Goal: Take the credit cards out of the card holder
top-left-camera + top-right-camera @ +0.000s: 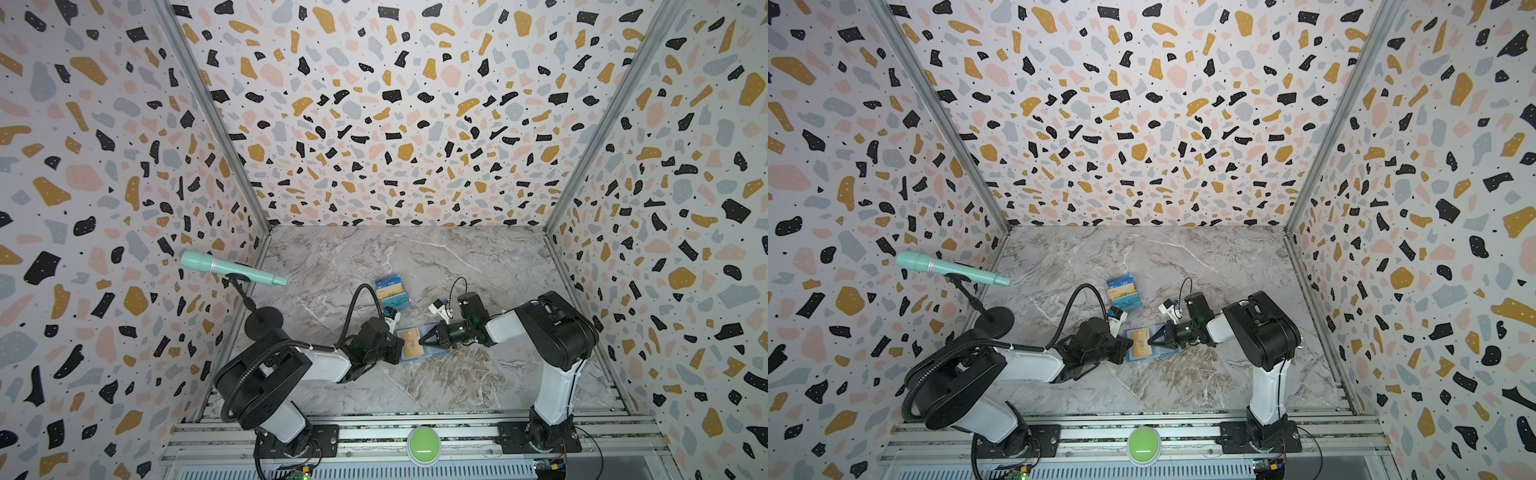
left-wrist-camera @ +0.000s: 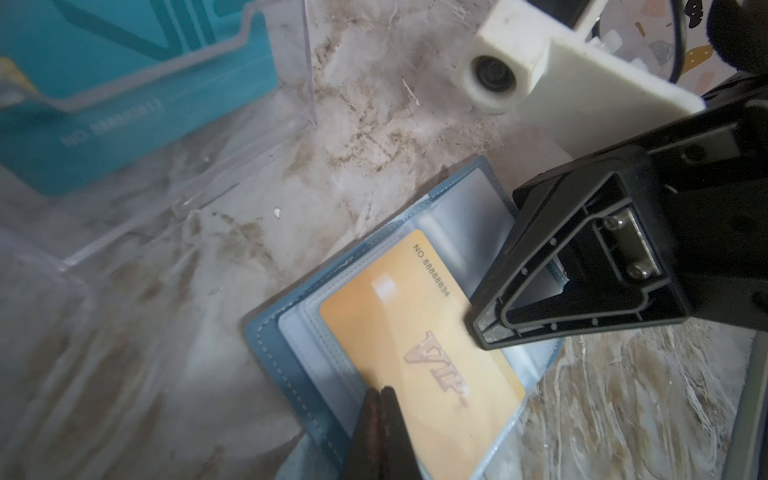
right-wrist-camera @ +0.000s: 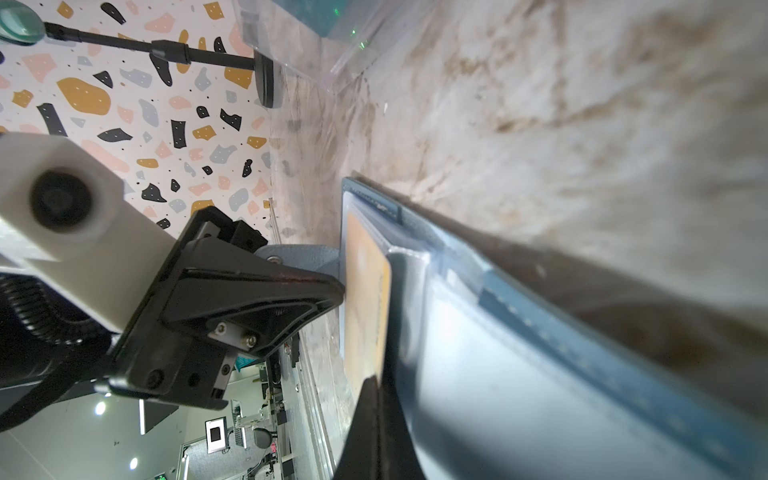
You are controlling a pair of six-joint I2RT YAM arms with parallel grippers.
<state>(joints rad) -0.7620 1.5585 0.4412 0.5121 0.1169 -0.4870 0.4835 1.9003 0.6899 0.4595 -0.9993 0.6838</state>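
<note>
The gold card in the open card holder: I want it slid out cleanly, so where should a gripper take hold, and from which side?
Probably the gold card is best pinched by its free long edge, the one facing the holder's middle, coming in low from the right gripper's side. It lies flat on the open card holder, so only edges offer grip, and the shut left gripper occupies the opposite side.

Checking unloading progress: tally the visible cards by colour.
Tan-gold: 2, holder card in the card holder, stand card in the clear stand
Blue: 1, blue card
Teal: 1, teal card
Total: 4
</note>
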